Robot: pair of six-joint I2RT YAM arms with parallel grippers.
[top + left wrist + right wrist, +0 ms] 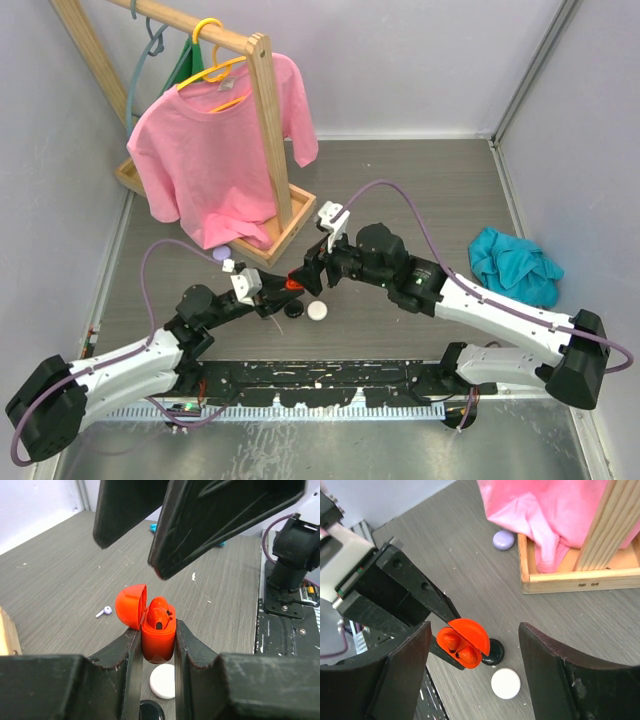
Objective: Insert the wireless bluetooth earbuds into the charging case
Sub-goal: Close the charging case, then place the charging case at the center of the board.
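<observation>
The orange-red charging case (pixel 158 642) is held upright off the table, pinched by its sides in my left gripper (pixel 158 630). Its lid (pixel 131 606) is hinged open to the left. Two orange-red earbuds (pixel 451 641) sit side by side in the case's wells. My right gripper (pixel 475 630) hovers open just above the case (pixel 462 645), its fingers (pixel 215 520) spread wide and holding nothing. A purple earbud (pixel 104 612) lies loose on the table beyond the case. From above, the case (pixel 291 284) sits between the two grippers.
A round white case (pixel 505 683) and a round black case (pixel 493 651) lie on the table under the held case. A purple case (pixel 503 540) rests by the wooden rack base (pixel 570 580) with the pink shirt (pixel 215 150). A teal cloth (pixel 515 265) lies right.
</observation>
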